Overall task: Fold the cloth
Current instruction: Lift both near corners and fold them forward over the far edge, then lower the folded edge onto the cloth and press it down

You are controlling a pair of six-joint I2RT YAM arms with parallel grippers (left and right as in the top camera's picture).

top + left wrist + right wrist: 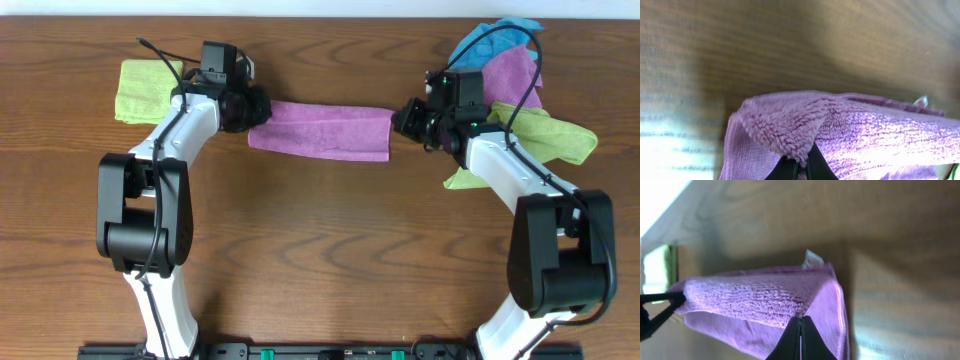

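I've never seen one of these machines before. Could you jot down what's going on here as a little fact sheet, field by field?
Surface: wooden table
Cloth in work: purple cloth, a long strip stretched between the two arms
Left gripper: shut on the strip's left end
Right gripper: shut on its right end
Far left: folded green cloth, lying flat
Far right: loose pile of cloths, blue, purple and green

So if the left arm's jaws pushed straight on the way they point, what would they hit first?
The purple cloth they are shut on; it would likely bunch up. What is roughly in line beyond it is unclear, as is the height of the right arm's jaws.
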